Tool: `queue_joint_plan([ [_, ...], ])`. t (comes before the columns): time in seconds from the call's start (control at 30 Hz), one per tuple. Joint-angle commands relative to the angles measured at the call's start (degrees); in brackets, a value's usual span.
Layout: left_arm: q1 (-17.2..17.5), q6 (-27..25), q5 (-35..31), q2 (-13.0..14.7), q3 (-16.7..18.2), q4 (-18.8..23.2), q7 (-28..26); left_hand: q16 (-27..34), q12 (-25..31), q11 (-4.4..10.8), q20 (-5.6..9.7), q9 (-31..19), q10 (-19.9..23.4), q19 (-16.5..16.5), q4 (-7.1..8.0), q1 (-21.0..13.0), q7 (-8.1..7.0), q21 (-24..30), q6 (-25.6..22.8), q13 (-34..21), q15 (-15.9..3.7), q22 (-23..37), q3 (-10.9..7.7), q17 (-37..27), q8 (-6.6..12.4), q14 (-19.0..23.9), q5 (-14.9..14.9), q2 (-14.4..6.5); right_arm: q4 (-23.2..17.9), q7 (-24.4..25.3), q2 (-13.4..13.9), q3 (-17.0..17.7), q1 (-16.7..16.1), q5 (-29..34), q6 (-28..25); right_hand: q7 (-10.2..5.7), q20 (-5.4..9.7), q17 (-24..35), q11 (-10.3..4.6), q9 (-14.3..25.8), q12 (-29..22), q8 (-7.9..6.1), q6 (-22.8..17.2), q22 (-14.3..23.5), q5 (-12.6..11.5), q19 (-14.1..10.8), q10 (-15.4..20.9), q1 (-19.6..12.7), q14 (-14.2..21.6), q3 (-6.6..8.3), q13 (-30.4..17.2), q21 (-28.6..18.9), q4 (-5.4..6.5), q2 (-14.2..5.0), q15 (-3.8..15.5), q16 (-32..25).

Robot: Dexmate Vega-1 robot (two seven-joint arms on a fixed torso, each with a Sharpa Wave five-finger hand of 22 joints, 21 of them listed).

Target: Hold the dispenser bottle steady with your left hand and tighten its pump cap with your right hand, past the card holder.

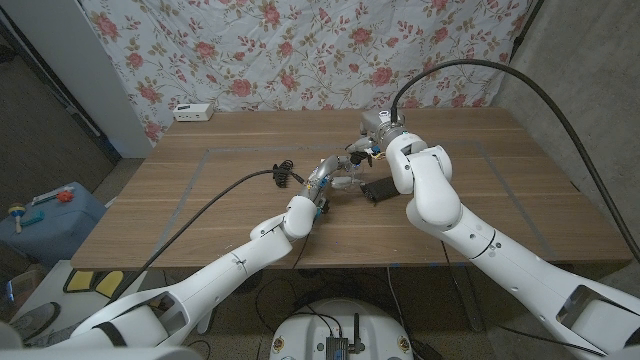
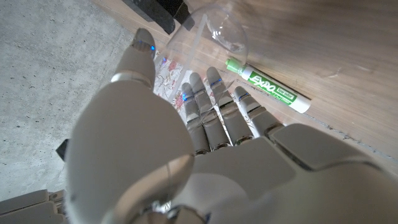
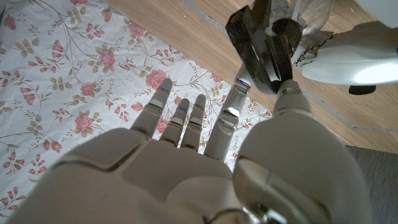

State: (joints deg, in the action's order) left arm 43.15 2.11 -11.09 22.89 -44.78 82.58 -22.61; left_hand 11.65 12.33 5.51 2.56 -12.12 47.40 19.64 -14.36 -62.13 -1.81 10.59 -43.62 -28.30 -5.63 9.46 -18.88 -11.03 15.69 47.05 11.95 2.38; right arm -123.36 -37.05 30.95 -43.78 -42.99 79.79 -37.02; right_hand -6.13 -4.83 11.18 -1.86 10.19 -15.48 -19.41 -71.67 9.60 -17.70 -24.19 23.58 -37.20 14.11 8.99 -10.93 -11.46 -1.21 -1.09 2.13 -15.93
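Note:
The clear dispenser bottle [image 1: 342, 168] stands near the table's middle. My left hand [image 1: 322, 186] wraps its fingers [image 2: 208, 102] around the bottle's clear body [image 2: 214, 28]. In the right wrist view the black pump cap [image 3: 285, 30] sits at the thumb tip of my right hand [image 3: 186, 162]. That hand's index finger and thumb pinch the cap. In the head view my right hand [image 1: 374, 137] is just behind the bottle. The black card holder [image 1: 378, 189] lies on the table right of the bottle, under my right forearm, and also appears as a dark slab [image 3: 255, 46].
A green Expo marker [image 2: 268, 87] lies on the wood beside my left hand. A white power strip [image 1: 193, 112] sits at the far left edge of the table [image 1: 200, 200]. A floral cloth [image 1: 300, 50] hangs behind. A blue box [image 1: 45, 218] stands on the floor to the left.

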Motion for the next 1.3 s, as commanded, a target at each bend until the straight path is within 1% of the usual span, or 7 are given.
queue_joint_plan([
  [0.03,0.42,-0.22,0.17,0.12,0.12,0.38,-0.05,0.36,0.28,0.04,3.62,-0.22,0.47,-0.26,5.0,3.3,-0.28,0.16,-9.21,-0.21,-3.11,0.13,-5.31,-0.31,0.35,-0.09,0.25,-8.85,0.76,0.26,-1.77,1.13,-1.35,2.48,2.32,-2.76,0.07,0.14,-0.27,0.21,0.55,-0.43,-4.74,0.19,0.59,-0.78,1.51,0.21,1.23,0.14,-0.04,0.07,0.07,-0.34,0.61,0.4],
  [0.13,0.5,-0.36,0.18,0.14,0.15,0.51,-0.06,0.34,0.27,0.07,3.58,-0.23,0.4,-0.25,4.97,3.23,-0.38,0.16,-9.23,-0.23,-3.18,0.13,-5.31,-0.3,0.37,-0.14,0.25,-8.81,1.04,0.61,-2.14,1.45,-1.57,2.45,2.61,-6.08,0.17,0.16,-0.15,0.34,1.56,0.02,-6.14,0.2,1.0,-1.12,2.32,0.16,1.69,0.2,-0.09,0.25,-0.21,-0.77,0.82,1.37],
  [0.23,0.47,-0.38,0.12,0.2,0.13,0.56,0.02,0.29,0.31,0.08,3.57,-0.24,0.48,-0.27,5.0,3.24,-0.48,0.15,-9.19,-0.26,-3.25,0.13,-5.3,-0.28,0.35,-0.25,0.25,-8.8,1.47,0.81,-2.46,1.62,-1.64,2.55,2.81,-5.66,0.26,0.2,-0.26,0.35,1.69,-0.13,-6.97,0.2,1.12,-1.24,2.74,0.3,2.07,0.16,-0.1,0.27,-0.19,-0.88,0.99,1.47],
  [0.33,0.43,-0.36,0.09,0.18,0.16,0.57,-0.08,0.36,0.31,0.2,3.55,-0.25,0.45,-0.26,5.01,3.2,-0.48,0.16,-9.19,-0.29,-3.14,0.13,-5.29,-0.28,0.35,-0.1,0.25,-8.79,1.96,1.17,-3.01,1.65,-1.68,2.93,2.62,-2.06,0.31,0.26,-0.28,0.26,1.82,-0.03,-7.11,0.2,1.23,-1.4,3.41,0.49,2.73,0.09,-0.11,0.29,-0.2,-0.83,1.23,1.53],
  [0.43,0.31,-0.22,0.1,0.15,0.16,0.43,-0.03,0.35,0.29,0.1,3.53,-0.25,0.37,-0.27,5.0,3.15,-0.41,0.15,-9.15,-0.31,-3.07,0.13,-5.28,-0.29,0.34,-0.18,0.26,-8.8,2.47,1.66,-3.59,1.57,-1.69,3.65,2.3,-1.12,0.34,0.29,-0.39,0.23,1.65,-0.18,-7.67,0.2,1.2,-1.75,4.35,0.33,3.47,0.29,-0.1,0.21,-0.25,-1.2,1.56,1.41],
  [1.03,0.17,-0.09,0.07,-0.25,0.18,-0.05,-0.52,0.36,0.37,0.06,3.48,-0.29,0.41,-0.3,5.04,2.93,-0.4,0.15,-9.29,-0.45,-3.04,0.13,-5.29,-0.26,0.4,-0.26,0.29,-8.84,4.06,1.28,-4.99,1.7,-1.12,5.76,2.22,-0.78,0.77,0.06,-0.75,0.45,1.37,-2.67,-10.21,0.18,1.44,-2.8,7.88,-0.26,6.69,0.96,0.0,0.13,-0.55,-2.73,2.8,1.2],
  [1.3,0.02,-0.15,0.29,-0.41,0.11,-0.39,-0.32,0.31,0.39,0.21,3.45,-0.3,0.41,-0.29,5.1,2.93,-0.54,0.16,-9.2,-0.5,-3.07,0.13,-5.33,-0.18,0.36,-0.25,0.31,-8.85,3.74,1.52,-4.68,2.12,-1.47,5.78,2.38,-0.37,0.43,0.22,-0.45,0.19,2.1,-2.27,-7.72,0.18,1.87,-2.71,7.36,1.0,6.99,0.08,-0.01,0.31,-0.27,-1.62,2.81,1.45],
])
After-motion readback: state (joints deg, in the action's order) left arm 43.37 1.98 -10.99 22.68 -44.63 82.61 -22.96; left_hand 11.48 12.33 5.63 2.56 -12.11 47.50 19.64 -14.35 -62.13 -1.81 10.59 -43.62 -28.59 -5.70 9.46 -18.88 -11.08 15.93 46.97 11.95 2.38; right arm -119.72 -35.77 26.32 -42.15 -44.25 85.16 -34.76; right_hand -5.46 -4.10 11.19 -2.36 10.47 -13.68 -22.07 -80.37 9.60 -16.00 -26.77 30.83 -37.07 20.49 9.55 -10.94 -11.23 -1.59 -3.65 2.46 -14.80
